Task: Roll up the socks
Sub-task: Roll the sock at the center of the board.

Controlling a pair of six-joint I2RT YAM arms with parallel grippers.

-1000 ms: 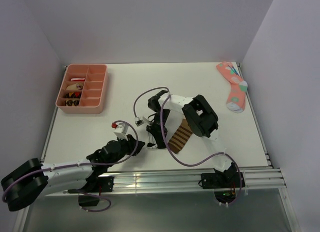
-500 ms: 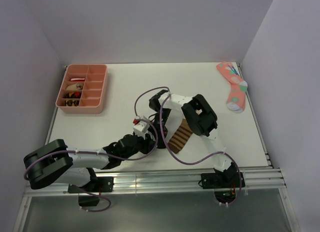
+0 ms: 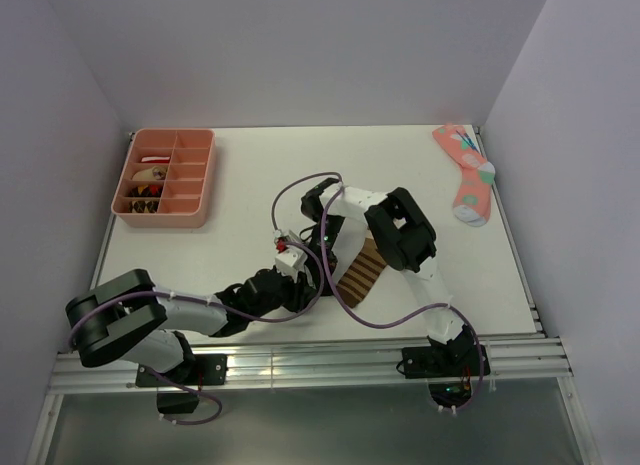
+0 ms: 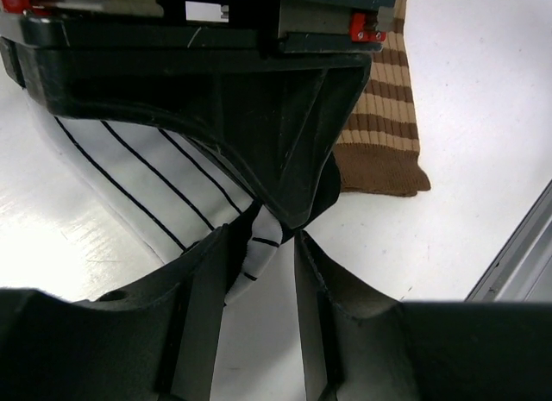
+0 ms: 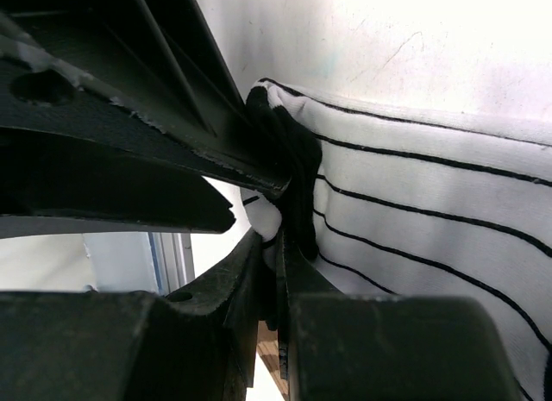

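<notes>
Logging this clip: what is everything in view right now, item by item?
white striped sock: one, white with thin black stripes, table centre, between the two grippers.
brown-and-tan sock: one, striped, centre, beside the white one.
pink sock: one, coloured dots and teal toe, far right corner.
compartment tray: one, salmon, far left, small items inside.
table: one, white.
right gripper: one, black, pinching the white striped sock's black edge.
left gripper: one, black, open, fingers astride a fold of that sock.
</notes>
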